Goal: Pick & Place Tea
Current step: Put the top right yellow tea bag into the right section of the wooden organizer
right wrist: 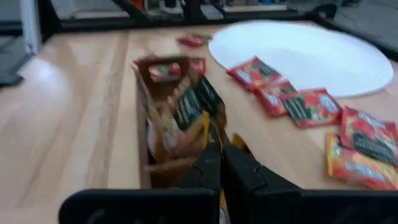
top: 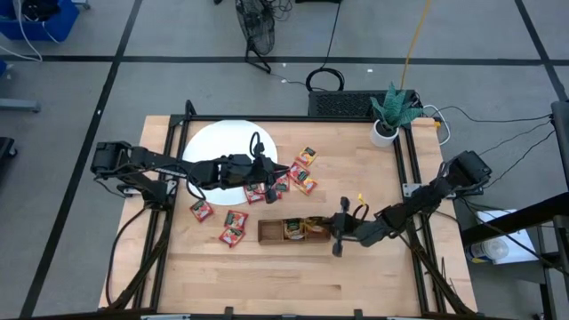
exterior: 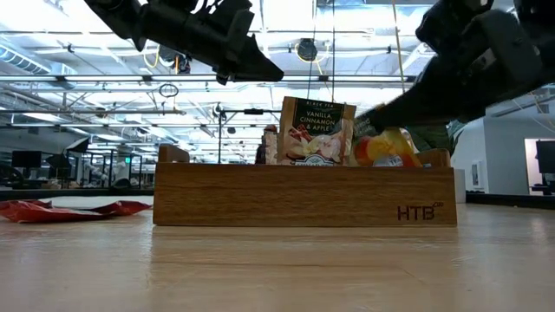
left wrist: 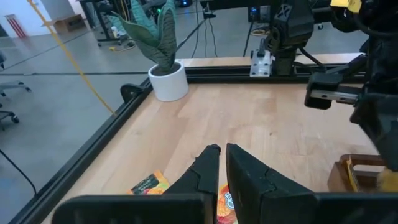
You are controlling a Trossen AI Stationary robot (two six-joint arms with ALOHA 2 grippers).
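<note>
The tea lies as small flat sachets on the table: red ones (top: 234, 222) near the tray and by the white disc (top: 213, 147), orange ones (top: 305, 184) farther right. A long wooden tray (top: 293, 231) holds an upright sachet (exterior: 314, 130) in its middle. At the tray's right end my right gripper (right wrist: 221, 149) is shut on an orange-yellow sachet (exterior: 386, 149). My left gripper (top: 271, 173) hangs well above the table at the disc's right rim, fingers almost together (left wrist: 221, 152), with nothing between them; sachets on the table show below it. My right gripper pinches the orange-yellow sachet between its two fingers; a strip of it (right wrist: 210, 127) shows right beside the fingertips. The fingers come from the table's right, slanting slightly down. The sachet stands in the tray's right-end compartment, its lower part behind the tray wall (exterior: 390, 195).
A potted plant (top: 391, 111) stands at the table's far right corner. Black frame rails (top: 411, 178) run along the left and right sides. Bare wood lies along the near edge (top: 293, 284).
</note>
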